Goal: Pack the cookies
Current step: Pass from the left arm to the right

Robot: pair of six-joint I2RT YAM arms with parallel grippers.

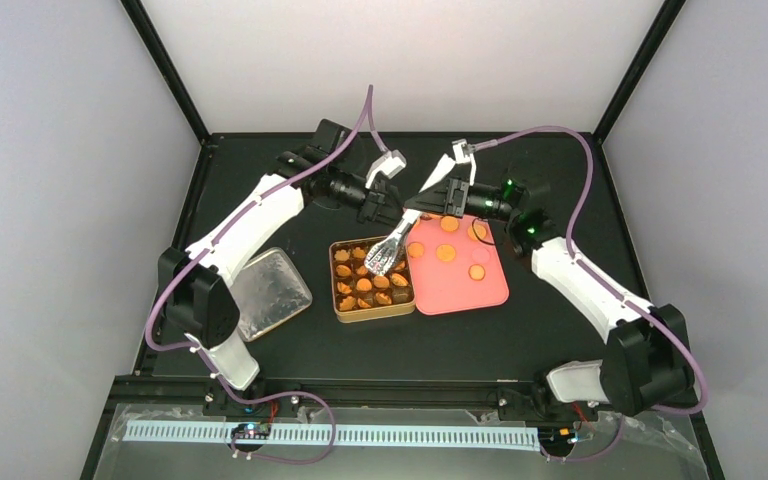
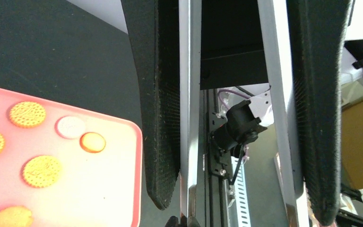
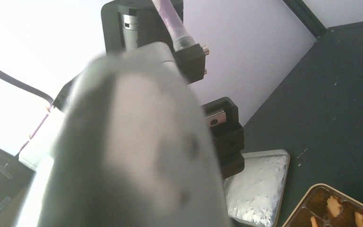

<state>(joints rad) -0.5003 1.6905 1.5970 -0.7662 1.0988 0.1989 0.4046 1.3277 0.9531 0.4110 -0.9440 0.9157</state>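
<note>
Overhead, a black tabletop (image 1: 560, 330) between pale walls (image 1: 400, 60) carries cookies (image 1: 446, 253) on a pink tray (image 1: 460, 295) and in a brown tin (image 1: 374, 314). The left gripper (image 2: 243, 208) clamps metal tongs (image 1: 388, 250) above the tin. Whether the right gripper (image 1: 430, 206) is open is unclear.

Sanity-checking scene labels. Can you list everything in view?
tin: one, brown, compartmented, centre of table
cookies in tin: many, mostly orange-golden, exact count unclear
tray: one, pink, touching or nearly touching the tin's right side
cookies on tray: about six, five golden-orange and one pale pink, on the tray's far half
lid: one, silver metal, left of the tin
tongs: one, metal, tip over the tin's far right corner
table: one, black
left gripper: one, black jaws shut on the tongs, behind the tin
right gripper: one, beside the left, above the tray's far edge; jaws not readable
</note>
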